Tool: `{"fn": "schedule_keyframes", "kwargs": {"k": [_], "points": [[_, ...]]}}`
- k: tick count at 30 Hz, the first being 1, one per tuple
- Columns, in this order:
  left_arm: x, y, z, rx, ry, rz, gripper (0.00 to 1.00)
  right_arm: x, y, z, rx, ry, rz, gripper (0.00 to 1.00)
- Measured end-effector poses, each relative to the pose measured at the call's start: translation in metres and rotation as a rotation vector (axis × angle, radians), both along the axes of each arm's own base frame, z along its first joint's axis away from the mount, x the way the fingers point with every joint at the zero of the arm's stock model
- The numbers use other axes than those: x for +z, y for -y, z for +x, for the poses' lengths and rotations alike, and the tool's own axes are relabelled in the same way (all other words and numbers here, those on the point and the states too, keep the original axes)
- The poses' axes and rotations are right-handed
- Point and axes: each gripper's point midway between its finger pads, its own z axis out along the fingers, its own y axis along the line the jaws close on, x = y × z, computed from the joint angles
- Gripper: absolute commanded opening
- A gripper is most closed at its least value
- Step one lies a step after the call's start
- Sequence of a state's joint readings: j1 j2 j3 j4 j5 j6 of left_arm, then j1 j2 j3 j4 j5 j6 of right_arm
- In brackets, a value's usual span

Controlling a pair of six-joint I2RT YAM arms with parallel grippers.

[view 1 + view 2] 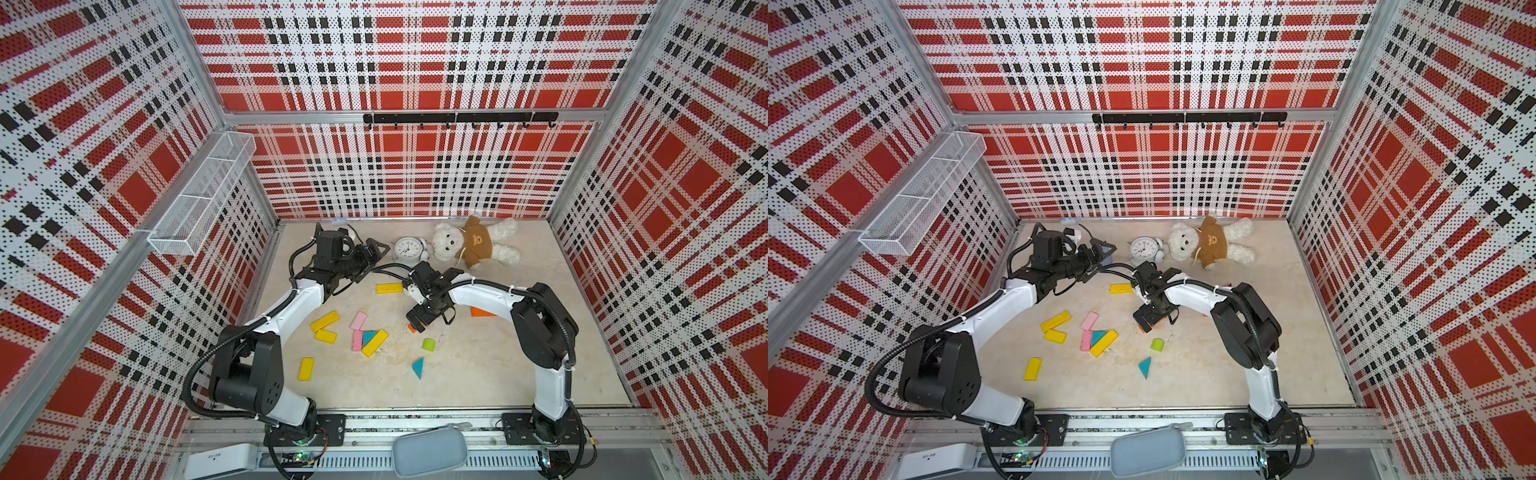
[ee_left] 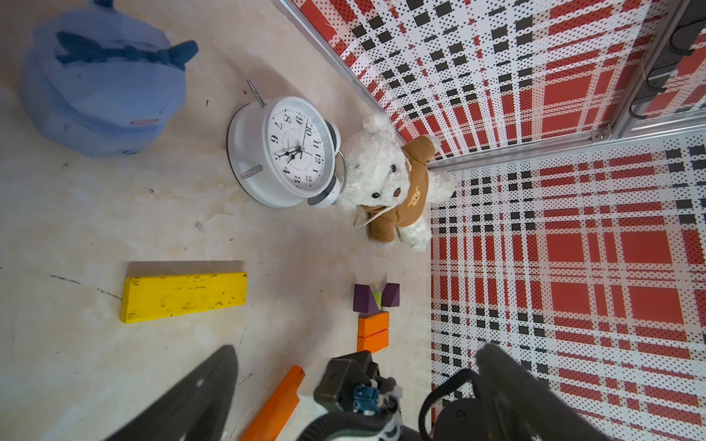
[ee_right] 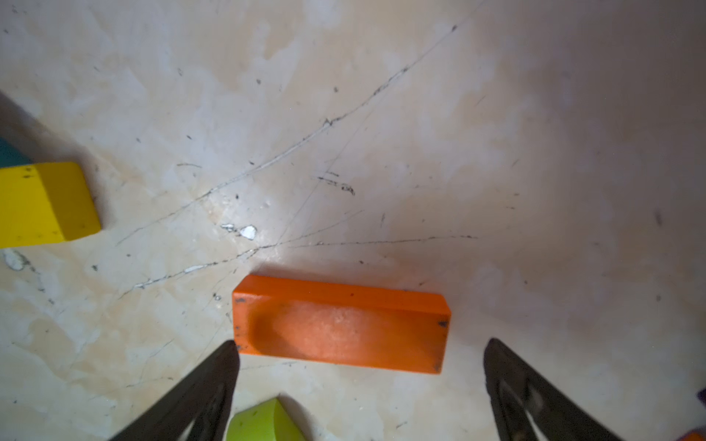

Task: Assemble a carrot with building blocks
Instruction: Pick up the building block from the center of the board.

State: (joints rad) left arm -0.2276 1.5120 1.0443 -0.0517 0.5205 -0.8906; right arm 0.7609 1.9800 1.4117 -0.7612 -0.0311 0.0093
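At table centre, right gripper (image 3: pixel 361 343) hangs over an orange bar (image 3: pixel 340 328) lying flat on the tabletop (image 3: pixel 382 114). Its fingers (image 3: pixel 214 382) are spread wide and grip nothing; 1 tip is at the bar's corner, contact unclear. A lime-green stub (image 3: pixel 263 420) sits just beside. At the back, left gripper (image 2: pixel 357 348) is also spread wide and empty, near the white clock (image 2: pixel 284 151). 2 purple triangles (image 2: pixel 376 298) touch 2 stacked orange blocks (image 2: pixel 373 331) by the right arm. Loose yellow, pink and teal blocks (image 1: pixel 365 338) lie left of centre.
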Motion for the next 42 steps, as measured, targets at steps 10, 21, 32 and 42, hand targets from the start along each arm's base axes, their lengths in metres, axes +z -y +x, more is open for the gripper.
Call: {"fn": "schedule_keyframes", "kwargs": {"k": [10, 21, 32, 42], "points": [[0.000, 0.000, -0.001, -0.004, -0.003, -0.007, 1.00, -0.015, -0.005, -0.011, -0.033, -0.024, -0.038, 1.00], [0.001, 0.000, -0.001, -0.005, -0.008, -0.014, 1.00, -0.016, -0.006, -0.007, -0.101, 0.006, -0.051, 1.00], [0.002, 0.000, 0.000, -0.004, -0.006, -0.016, 0.99, -0.016, -0.006, -0.004, -0.167, 0.019, -0.048, 0.91], [0.003, 0.000, 0.001, -0.001, -0.002, -0.019, 1.00, -0.010, 0.003, -0.004, -0.205, 0.066, -0.067, 0.88]]}}
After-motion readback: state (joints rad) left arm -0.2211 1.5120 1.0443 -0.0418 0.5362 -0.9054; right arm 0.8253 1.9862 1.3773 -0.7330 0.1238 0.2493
